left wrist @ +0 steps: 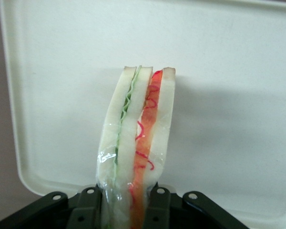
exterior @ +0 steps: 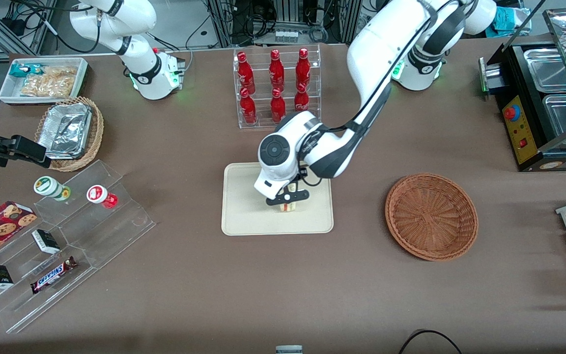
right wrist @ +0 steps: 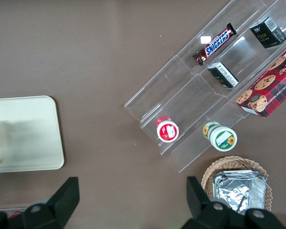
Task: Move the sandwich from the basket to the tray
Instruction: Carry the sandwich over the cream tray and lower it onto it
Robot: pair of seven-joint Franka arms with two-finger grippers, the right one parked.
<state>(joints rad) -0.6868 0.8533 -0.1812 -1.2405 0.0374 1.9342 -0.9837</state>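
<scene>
Gripper: left arm's black two-finger gripper (exterior: 288, 197) sits low over the tray, its fingers (left wrist: 157, 210) clamped on the wrapped end of the sandwich.
Sandwich: small triangular white-bread wedge with green and red-orange filling, in clear film (left wrist: 136, 143); it stands on edge, held upright over the tray's middle, slightly toward the edge nearer the front camera. Whether its base touches the tray surface I cannot tell.
Tray: flat cream-beige rectangular plastic tray with rounded corners (exterior: 243, 216), at the middle of the brown table.
Basket: round reddish-brown woven wicker bowl (exterior: 431, 216), empty, beside the tray toward the working arm's end.
Stage (judged): transfer nearly done; release pending.
Risk 1: wedge is narrow and upright; if let go before it is seated, it likely topples flat or skids toward the rim.
Risk 2: film may cling to the fingers, dragging the sandwich up on retreat.
</scene>
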